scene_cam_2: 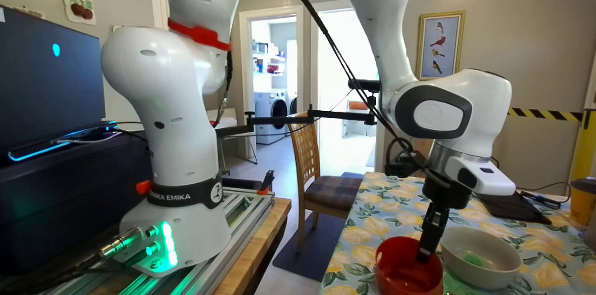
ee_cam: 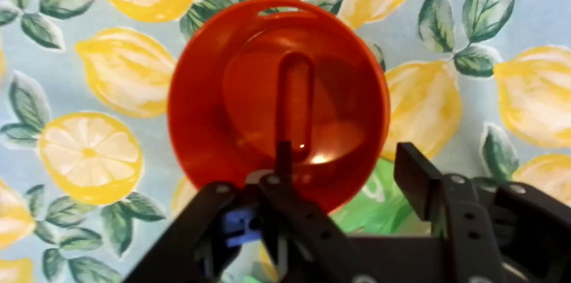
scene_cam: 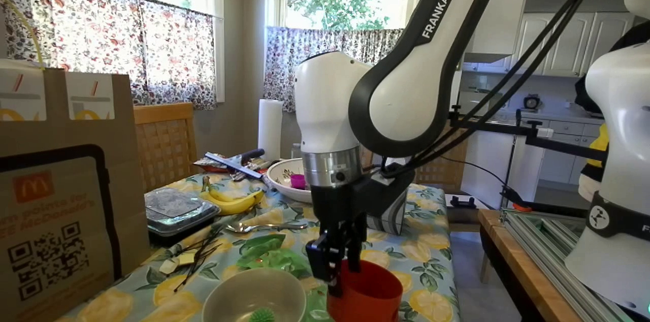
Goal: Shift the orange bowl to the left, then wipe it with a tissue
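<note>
The orange bowl [scene_cam: 373, 289] is red-orange and stands upright on the lemon-print tablecloth. It also shows in an exterior view [scene_cam_2: 386, 264] and fills the middle of the wrist view [ee_cam: 250, 91]. My gripper [scene_cam: 344, 277] is open at the bowl's rim; it also shows in the wrist view [ee_cam: 345, 145]. One finger is over the bowl's inside, the other outside the rim above green plastic. In an exterior view a fingertip [scene_cam_2: 423, 258] appears within the bowl. I cannot tell whether either finger touches the wall. The crumpled tissue is hidden or out of view.
A pale bowl [scene_cam: 228, 291] with a green item inside stands close beside the orange bowl. Green plastic [scene_cam: 274, 256] lies around them. A patterned box [scene_cam: 393, 218] stands behind the gripper. Bananas [scene_cam: 233, 203], a lidded container [scene_cam: 177, 210] and a paper bag [scene_cam: 66, 144] stand farther off.
</note>
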{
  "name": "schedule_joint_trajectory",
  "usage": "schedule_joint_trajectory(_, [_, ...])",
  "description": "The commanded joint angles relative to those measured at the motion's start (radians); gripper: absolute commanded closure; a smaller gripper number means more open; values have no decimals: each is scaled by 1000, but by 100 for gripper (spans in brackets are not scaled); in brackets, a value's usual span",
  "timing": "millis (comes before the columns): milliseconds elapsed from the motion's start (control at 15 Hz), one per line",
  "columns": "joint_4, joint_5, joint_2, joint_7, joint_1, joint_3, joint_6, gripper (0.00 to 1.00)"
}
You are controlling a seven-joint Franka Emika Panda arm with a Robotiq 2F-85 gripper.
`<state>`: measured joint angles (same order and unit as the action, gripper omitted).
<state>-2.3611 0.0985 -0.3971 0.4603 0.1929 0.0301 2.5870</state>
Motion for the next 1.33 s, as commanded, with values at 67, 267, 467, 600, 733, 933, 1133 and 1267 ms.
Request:
schedule_joint_trajectory(67, [-161, 14, 202, 103, -58, 83, -36, 0])
schedule_joint_trajectory(267, [-242, -6, 321, 164, -118, 135, -26, 0])
schedule_joint_trajectory(467, [-300, -109, 410, 305, -176, 176, 0, 0])
schedule_joint_trajectory(600, [-315, -237, 443, 443, -229, 185, 7, 0])
schedule_joint_trajectory(733, [-314, -384, 452, 591, -287, 181, 10, 0])
schedule_joint_trajectory(933, [-302, -600, 454, 814, -360, 177, -11, 0])
schedule_joint_trajectory(1133, [-280, -778, 452, 1034, -397, 174, -63, 0])
schedule_joint_trajectory(1267, [-267, -867, 439, 1176, -405, 171, -102, 0])
